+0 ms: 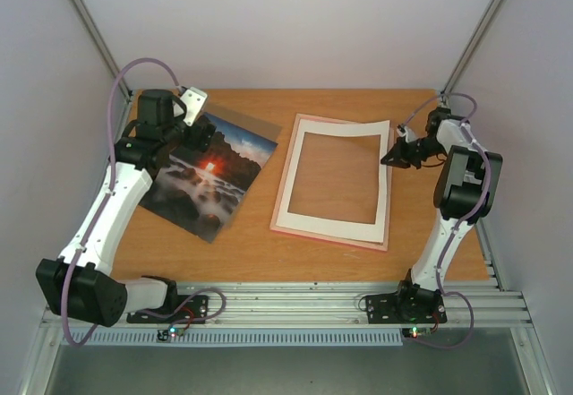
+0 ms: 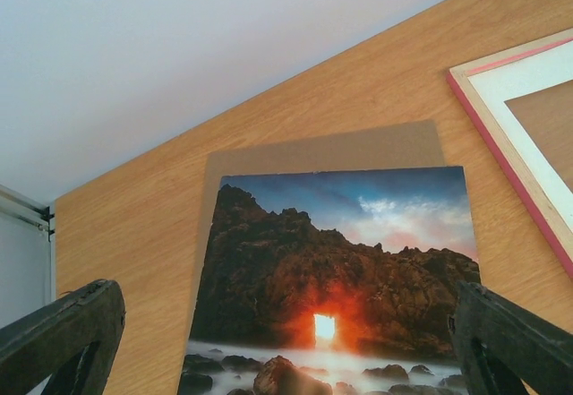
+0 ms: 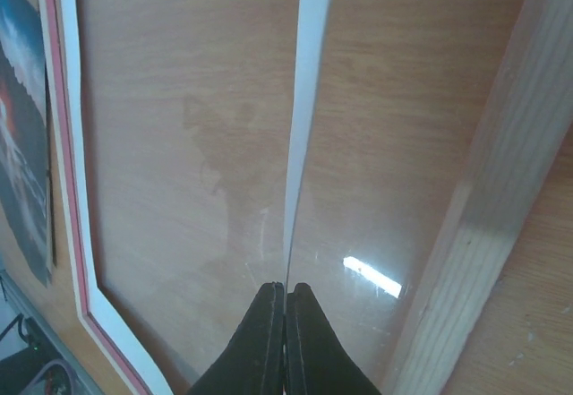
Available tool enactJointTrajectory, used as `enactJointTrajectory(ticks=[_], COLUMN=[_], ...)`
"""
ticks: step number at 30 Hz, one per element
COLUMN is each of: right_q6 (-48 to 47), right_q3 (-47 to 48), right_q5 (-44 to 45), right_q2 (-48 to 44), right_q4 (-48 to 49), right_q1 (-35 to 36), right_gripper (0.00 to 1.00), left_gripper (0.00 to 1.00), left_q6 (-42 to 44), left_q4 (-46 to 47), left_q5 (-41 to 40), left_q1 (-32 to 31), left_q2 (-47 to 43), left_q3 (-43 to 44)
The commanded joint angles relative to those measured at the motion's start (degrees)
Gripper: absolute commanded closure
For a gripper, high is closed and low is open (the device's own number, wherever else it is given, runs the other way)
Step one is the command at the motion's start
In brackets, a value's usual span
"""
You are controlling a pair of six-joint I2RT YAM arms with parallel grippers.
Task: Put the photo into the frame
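Wooden table [image 1: 269, 252] starts behind a metal rail [image 1: 286, 301]. At left lies the photo [image 1: 210, 176], face up on a brown board [image 2: 358, 149], with the left fingers [image 2: 63, 332] spread wide above it. Beside it lies the pink frame [image 1: 322, 234]; the right fingers [image 3: 309, 341] pinch the edge of the white mat [image 1: 331, 218] on it. White walls [image 1: 286, 19] stand behind.

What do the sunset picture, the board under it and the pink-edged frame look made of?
The photo: thin printed paper or card, smooth, flat. The board under it: matt brown cardboard or fibreboard, dull. The frame: pink rim, perhaps painted wood or plastic, white inner border. Its pane: clear with a bright glare, so glass or acrylic.
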Motion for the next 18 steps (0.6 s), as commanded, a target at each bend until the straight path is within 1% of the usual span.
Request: enactJointTrajectory(ticks=[1,4,6,10,14,16,18], right_q6=[2.04,2.12,2.10,2.02,1.64,1.00,0.33], right_q3=[-2.02,-2.38,-2.38,-2.04,-1.94,-1.71,-1.45], right_q5=[0.07,1.15,2.15,5.32,7.96,9.17,10.42], right_q2=[-2.99,-3.22,-3.58,-4.60,-6.20,-6.73,-7.33], right_q4=[2.73,3.01,3.14,3.08,2.57,1.96,1.29], right_q1=[0.94,0.94,0.96,1.03,1.07,1.03,1.03], right_gripper=[0.99,0.94,0.88,0.68,0.52,0.47,0.45], left_gripper=[0.01,0.01,0.01,0.01,0.01,0.01,0.01], left_q6=[-0.46,-0.46,-0.54,-0.54,-0.46,-0.40,-0.37], left_q4=[2.69,2.71,2.65,2.70,2.68,2.87,2.89], left_q5=[0.61,0.57,0.72,0.76,0.74,0.65,0.57], left_q1=[-0.43,-0.48,-0.49,-0.49,-0.49,-0.49,-0.49], left_q2=[0.61,0.63,0.68,0.52,0.15,0.01,-0.19], left_q3=[0.09,0.01,-0.01,-0.24,-0.68,-1.07,-1.21])
